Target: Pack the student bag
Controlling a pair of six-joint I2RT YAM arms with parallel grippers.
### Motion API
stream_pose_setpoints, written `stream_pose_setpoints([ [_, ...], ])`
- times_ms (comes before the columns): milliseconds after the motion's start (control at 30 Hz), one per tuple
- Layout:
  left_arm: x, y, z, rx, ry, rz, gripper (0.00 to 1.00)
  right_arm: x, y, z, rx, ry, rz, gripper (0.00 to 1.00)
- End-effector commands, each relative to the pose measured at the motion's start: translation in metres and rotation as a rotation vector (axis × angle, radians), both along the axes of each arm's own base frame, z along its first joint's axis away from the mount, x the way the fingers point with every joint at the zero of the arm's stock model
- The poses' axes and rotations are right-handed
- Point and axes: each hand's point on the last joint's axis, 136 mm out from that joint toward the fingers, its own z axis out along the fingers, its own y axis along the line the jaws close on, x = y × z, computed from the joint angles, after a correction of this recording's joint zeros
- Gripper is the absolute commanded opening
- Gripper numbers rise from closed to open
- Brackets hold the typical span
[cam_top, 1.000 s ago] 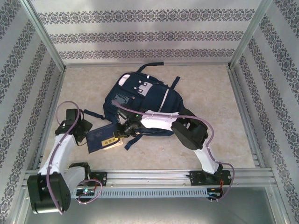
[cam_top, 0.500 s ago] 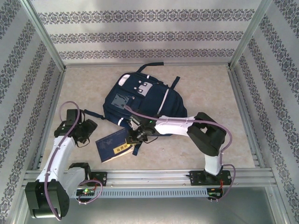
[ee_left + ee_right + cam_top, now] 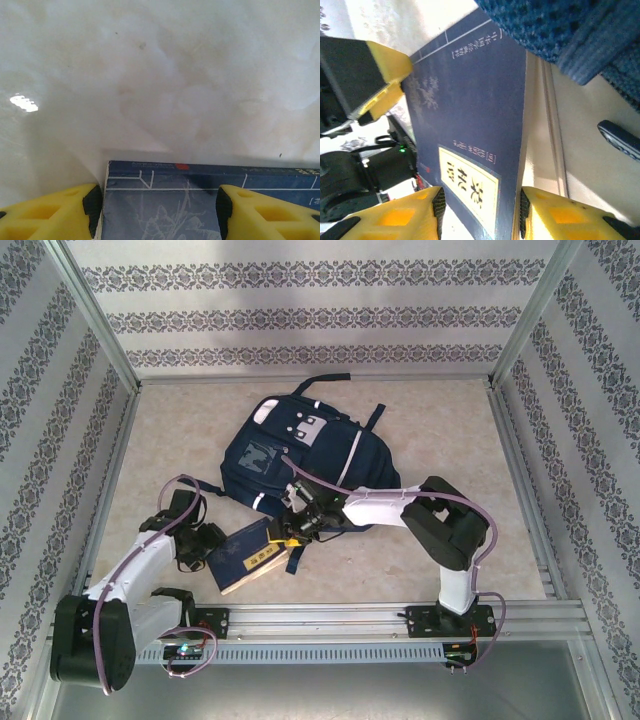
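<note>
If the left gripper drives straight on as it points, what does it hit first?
Likely the book: its blue cover lies right ahead, between the fingertips of the open left gripper. The gap to it is unclear. Beyond its edge comes bare table.

This was a robot test booth dressed to look homely: a marble-patterned table (image 3: pixel 200 420) was boxed on three sides by panels of damask-striped wallpaper (image 3: pixel 310 310) in aluminium framing (image 3: pixel 95 315), with an aluminium mounting rail (image 3: pixel 330 618) along the table's near edge.

Book (image 3: pixel 248 555) flat on table (image 3: pixel 420 570), just before student bag (image 3: pixel 300 455).
</note>
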Motion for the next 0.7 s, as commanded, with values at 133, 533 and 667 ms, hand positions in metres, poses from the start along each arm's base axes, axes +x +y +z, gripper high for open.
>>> stream_pose_setpoints([
  [133,0.001,-0.007,-0.012,-0.018,-0.012,-0.037,0.63,0.001,0.017,0.022,0.141,0.071,0.002,0.45],
  [533,0.007,-0.010,0.011,-0.033,-0.060,-0.040,0.62,0.006,0.009,-0.025,0.007,0.093,-0.047,0.17],
  [667,0.016,-0.006,0.046,-0.006,-0.119,-0.049,0.65,0.002,0.008,-0.004,0.024,0.048,-0.045,0.07],
])
